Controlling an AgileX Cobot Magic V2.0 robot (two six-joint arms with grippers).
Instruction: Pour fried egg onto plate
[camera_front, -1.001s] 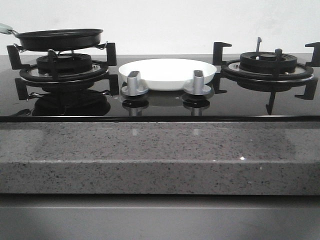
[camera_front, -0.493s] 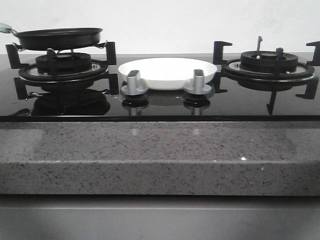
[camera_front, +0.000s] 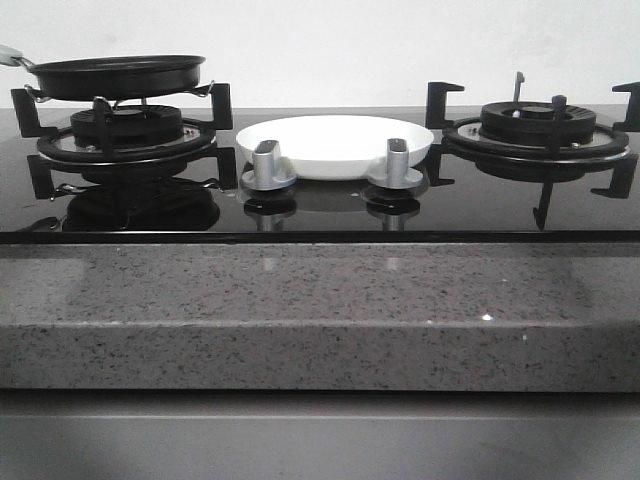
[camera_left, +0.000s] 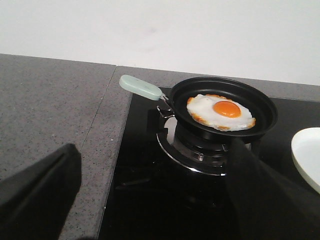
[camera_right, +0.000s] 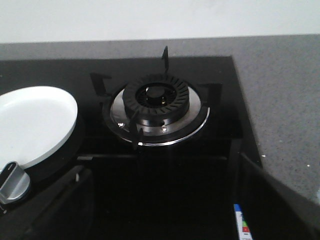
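The fried egg (camera_left: 220, 112), white with an orange yolk and browned edges, lies in the black frying pan (camera_left: 262, 102) on the left burner. The pan has a pale green handle (camera_left: 141, 88) pointing to the left. In the front view the pan (camera_front: 117, 77) hides the egg. The white plate (camera_front: 335, 140) sits empty on the glass hob between the two burners; it also shows in the left wrist view (camera_left: 307, 155) and the right wrist view (camera_right: 35, 122). My left gripper (camera_left: 152, 150) is open and empty, short of the pan. My right gripper (camera_right: 160, 165) is open and empty, in front of the right burner.
The right burner (camera_front: 537, 125) with its black pan supports is bare, also seen in the right wrist view (camera_right: 156, 100). Two silver knobs (camera_front: 268, 165) (camera_front: 397, 163) stand in front of the plate. A grey speckled counter edge (camera_front: 320, 310) runs along the front.
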